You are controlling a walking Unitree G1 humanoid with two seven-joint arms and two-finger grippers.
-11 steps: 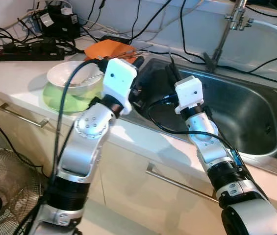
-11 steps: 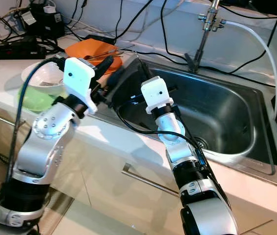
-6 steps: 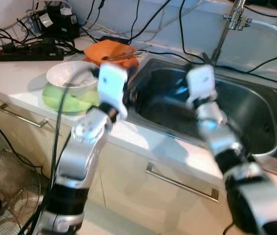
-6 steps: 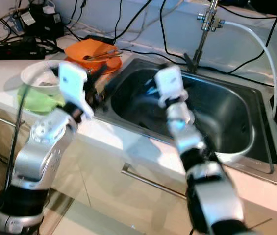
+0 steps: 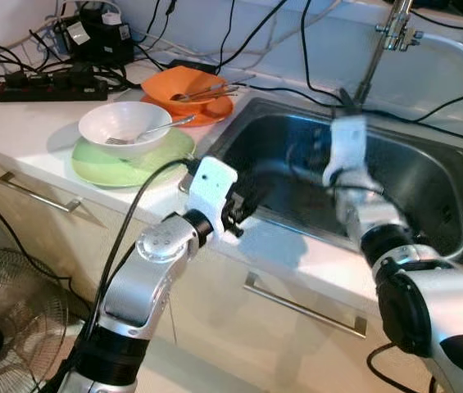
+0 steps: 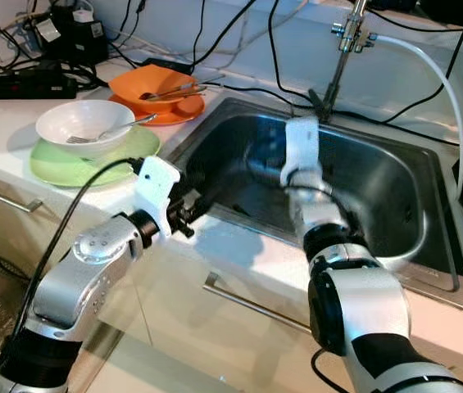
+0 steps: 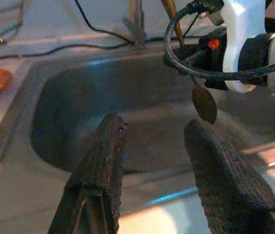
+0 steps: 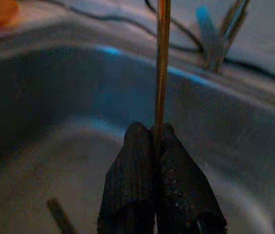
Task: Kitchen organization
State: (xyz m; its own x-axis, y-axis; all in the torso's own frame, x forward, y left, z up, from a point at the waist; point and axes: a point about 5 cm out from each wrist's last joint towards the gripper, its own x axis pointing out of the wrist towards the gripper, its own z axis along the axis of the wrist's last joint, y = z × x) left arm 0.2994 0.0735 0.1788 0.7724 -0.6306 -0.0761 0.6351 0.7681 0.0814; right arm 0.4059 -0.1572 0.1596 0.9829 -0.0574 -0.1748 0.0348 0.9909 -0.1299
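Wrist views: right gripper clenched on thin spoon over sink, left gripper spread empty nearby; loose pinch, likely slipping into basin.

Bowl on plate (left of sink)

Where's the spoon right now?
The spoon is pinched in the right gripper, held over the sink, just beyond the open left gripper.
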